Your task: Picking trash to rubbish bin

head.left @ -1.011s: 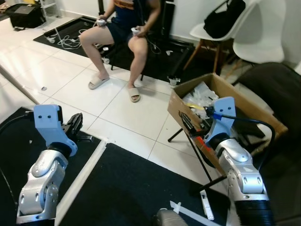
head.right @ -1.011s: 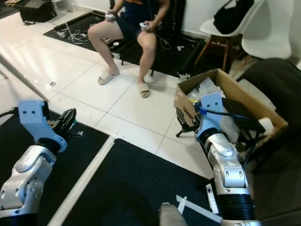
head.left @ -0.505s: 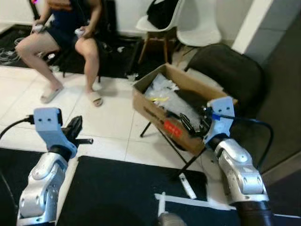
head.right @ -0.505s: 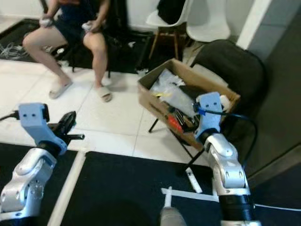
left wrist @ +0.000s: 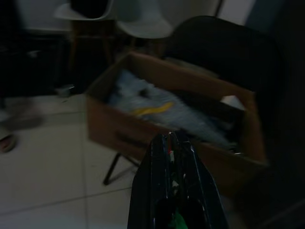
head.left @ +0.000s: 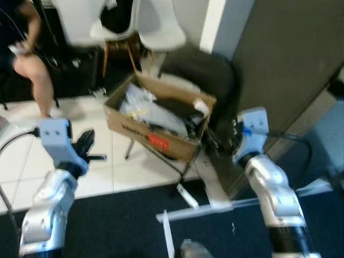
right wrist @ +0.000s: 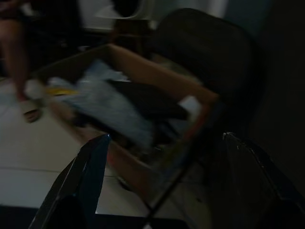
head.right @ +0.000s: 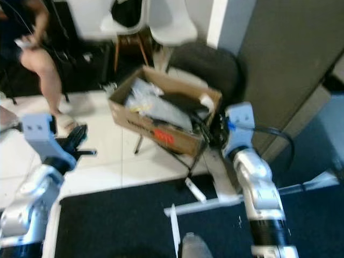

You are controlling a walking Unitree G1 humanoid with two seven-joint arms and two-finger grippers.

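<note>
A brown cardboard box [head.left: 161, 141] stuffed with plastic bags and wrappers stands on a folding stand ahead of me. My right gripper [head.left: 217, 141] is open just beside the box's right corner; in the right wrist view its fingers [right wrist: 90, 164] are spread wide, with the box between and beyond them. My left gripper [head.left: 91, 148] is shut and holds nothing, hovering over the white tiles to the left of the box; the left wrist view looks past the closed fingertips [left wrist: 171, 142] at the box [left wrist: 119, 129]. White strips of tape [head.left: 185, 194] lie on the floor below the box.
A seated person's leg [head.left: 27, 62] is at the far left, with white chairs [head.left: 156, 24] behind. A black bag [head.left: 201, 70] sits behind the box. A grey wall [head.left: 279, 48] rises on the right. A black mat [head.left: 123, 220] covers the near floor.
The whole view has swung to the right: box and person have slid left in the picture, and the grey wall has come in. Both arms have swung with it.
</note>
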